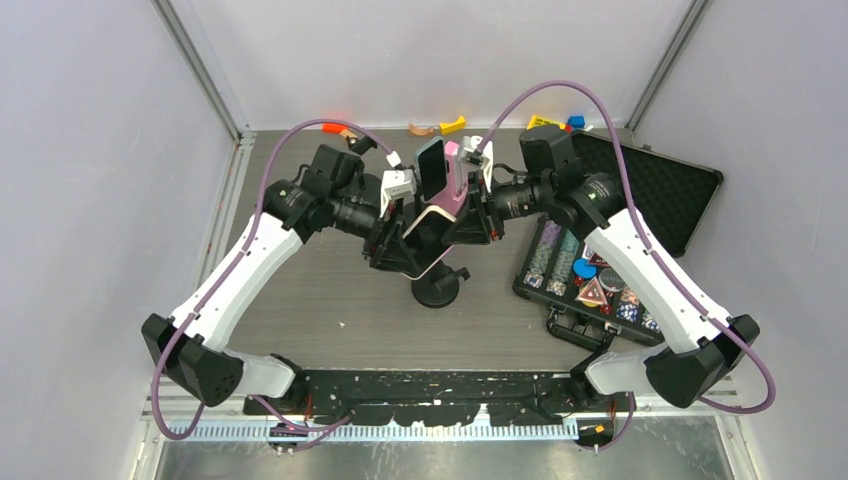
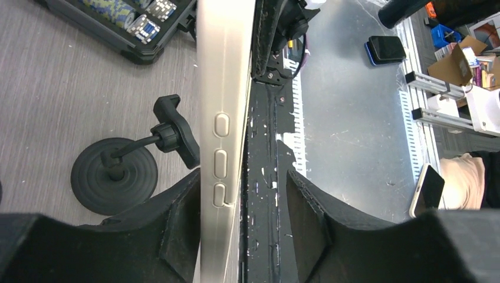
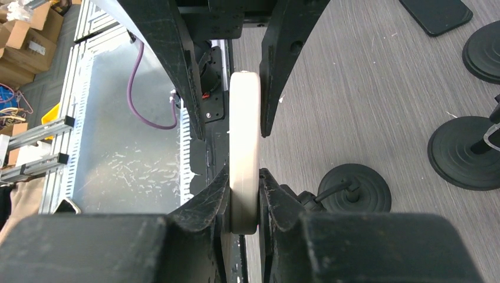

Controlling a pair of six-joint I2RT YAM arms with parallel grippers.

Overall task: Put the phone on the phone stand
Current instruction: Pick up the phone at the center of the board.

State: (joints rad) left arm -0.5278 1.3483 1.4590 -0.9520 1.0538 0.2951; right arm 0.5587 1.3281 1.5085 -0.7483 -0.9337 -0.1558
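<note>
The right gripper (image 3: pixel 244 191) is squeezed tight on the phone (image 3: pixel 244 135), with one finger on each flat side, so it holds the phone by one end. The left gripper (image 2: pixel 242 194) is about half open around the other end. Its finger (image 2: pixel 177 236) on the stand's side rests against the phone, and there is a gap between the other finger and the phone (so this one is not gripping). The phone has a cream case with three side buttons (image 2: pixel 221 159). It is up in the air above the phone stand (image 2: pixel 115 174), not sitting on it. The stand's black clip (image 2: pixel 174 132) is just beside the phone, and I cannot tell if they touch.

Both wrist cameras see only the thin edge of the phone, so its screen is hidden there. From the top camera the two grippers cover most of the phone and the top of the phone stand, and only the stand's round foot (image 1: pixel 437 290) and part of its black clip show. To the right of the phone stand lies an open case of poker chips (image 1: pixel 590 280)
</note>
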